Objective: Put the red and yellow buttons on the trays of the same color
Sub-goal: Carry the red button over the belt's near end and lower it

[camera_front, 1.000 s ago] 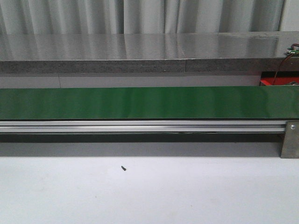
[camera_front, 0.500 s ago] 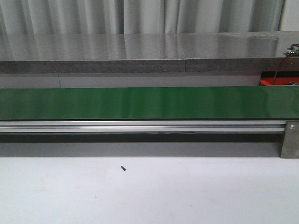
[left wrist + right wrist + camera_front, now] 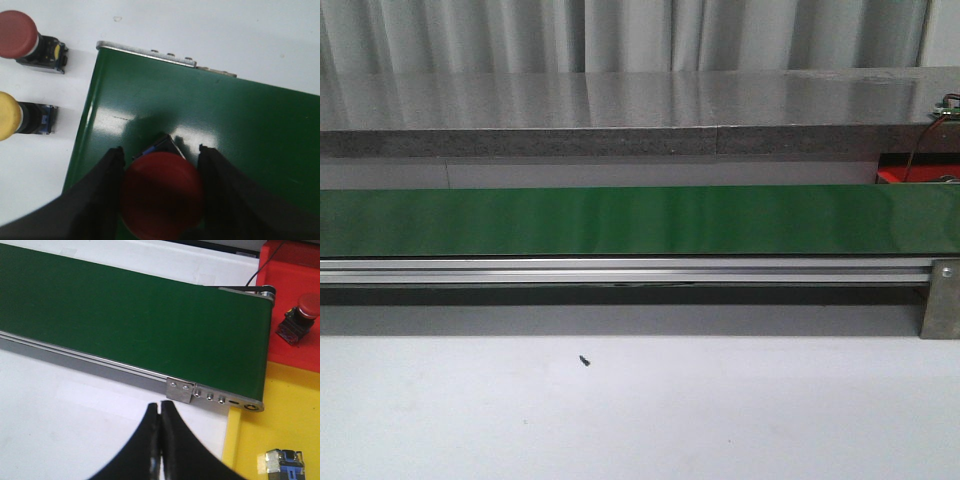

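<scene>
Green belt (image 3: 620,220), red tray (image 3: 295,270), yellow tray (image 3: 280,420).

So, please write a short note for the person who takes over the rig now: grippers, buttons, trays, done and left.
Left gripper: its fingers flank a red button over the green belt; the grip cannot be confirmed.
Right gripper: shut, empty, over the white table near the belt end.
Done: one red button lies on the red tray; one button lies on the yellow tray, its cap out of view.
Left: a red button and a yellow button wait on the table beside the belt start.
</scene>
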Controlling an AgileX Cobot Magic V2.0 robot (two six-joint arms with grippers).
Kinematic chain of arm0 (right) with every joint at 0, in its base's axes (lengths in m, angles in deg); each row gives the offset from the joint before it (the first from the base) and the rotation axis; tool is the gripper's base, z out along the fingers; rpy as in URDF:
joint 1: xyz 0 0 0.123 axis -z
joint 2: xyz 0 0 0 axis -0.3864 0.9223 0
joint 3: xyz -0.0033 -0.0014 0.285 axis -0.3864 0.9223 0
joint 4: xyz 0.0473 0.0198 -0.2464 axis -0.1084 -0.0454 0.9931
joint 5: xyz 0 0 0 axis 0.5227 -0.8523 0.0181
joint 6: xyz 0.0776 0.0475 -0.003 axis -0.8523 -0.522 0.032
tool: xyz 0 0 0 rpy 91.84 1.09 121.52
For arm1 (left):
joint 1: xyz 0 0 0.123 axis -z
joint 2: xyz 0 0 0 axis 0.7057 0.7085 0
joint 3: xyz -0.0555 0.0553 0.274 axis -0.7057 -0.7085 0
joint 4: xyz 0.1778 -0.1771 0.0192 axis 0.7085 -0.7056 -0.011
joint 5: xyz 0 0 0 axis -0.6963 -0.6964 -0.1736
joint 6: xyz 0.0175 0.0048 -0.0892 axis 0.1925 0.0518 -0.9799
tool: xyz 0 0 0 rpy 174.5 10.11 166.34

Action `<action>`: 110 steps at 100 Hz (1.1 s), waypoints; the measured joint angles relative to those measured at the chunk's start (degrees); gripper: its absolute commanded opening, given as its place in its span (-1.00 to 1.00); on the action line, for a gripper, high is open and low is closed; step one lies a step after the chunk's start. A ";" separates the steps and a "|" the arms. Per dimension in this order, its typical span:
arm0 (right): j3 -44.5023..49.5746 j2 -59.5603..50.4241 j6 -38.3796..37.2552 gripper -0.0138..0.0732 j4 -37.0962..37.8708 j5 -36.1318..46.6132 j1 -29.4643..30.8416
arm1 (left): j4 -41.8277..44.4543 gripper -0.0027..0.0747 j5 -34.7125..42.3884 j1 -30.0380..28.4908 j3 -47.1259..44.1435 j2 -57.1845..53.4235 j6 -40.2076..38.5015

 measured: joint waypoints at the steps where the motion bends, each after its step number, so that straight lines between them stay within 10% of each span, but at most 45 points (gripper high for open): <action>1: 0.00 0.00 0.00 -0.90 0.00 0.00 0.00 | -0.03 -0.36 0.02 0.00 0.00 0.00 0.00; 28: 0.00 0.00 0.00 -0.90 0.00 0.00 0.00 | -0.48 0.58 -0.61 0.00 0.00 0.13 0.91; 73: 0.00 0.00 0.00 -0.90 0.00 0.00 0.00 | 0.09 0.59 1.06 -1.61 0.00 -8.06 1.04; 110: 0.00 0.00 0.00 -0.90 0.00 0.00 0.00 | 1.88 0.59 2.11 -17.75 0.00 -10.14 1.23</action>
